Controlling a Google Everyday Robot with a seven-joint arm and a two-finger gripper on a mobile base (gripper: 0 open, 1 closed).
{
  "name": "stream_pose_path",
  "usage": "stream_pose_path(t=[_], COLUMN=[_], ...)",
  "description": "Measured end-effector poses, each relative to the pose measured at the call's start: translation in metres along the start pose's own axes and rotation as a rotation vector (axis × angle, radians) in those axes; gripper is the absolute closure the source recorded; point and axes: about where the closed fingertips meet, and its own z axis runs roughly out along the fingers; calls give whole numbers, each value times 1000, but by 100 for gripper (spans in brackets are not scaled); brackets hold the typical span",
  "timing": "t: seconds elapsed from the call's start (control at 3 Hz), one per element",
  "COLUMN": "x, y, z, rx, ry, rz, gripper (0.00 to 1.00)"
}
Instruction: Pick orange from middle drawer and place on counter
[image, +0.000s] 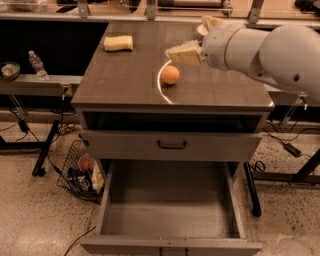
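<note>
The orange (170, 75) rests on the counter (125, 80), right on the thin white arc, with nothing touching it. My gripper (196, 40) hangs above and to the right of the orange, clear of it, with its cream fingers (183, 54) spread apart and nothing between them. The middle drawer (170, 212) is pulled wide open at the bottom of the cabinet, and its grey floor is bare.
A yellow sponge block (118, 43) lies at the counter's back left. The shallow drawer with a black loop handle (171, 145) is closed. A wire basket (77, 172) holding a reddish ball stands on the floor at left. A side shelf (35, 84) carries a bottle (36, 64).
</note>
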Motion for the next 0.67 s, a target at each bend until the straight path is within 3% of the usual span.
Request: stream_pose_path(t=[0.33, 0.67], x=[-57, -65], y=[-18, -20], z=[-48, -57], rx=[16, 16], ry=[-71, -79], rz=[-112, -163], gripper=[24, 2])
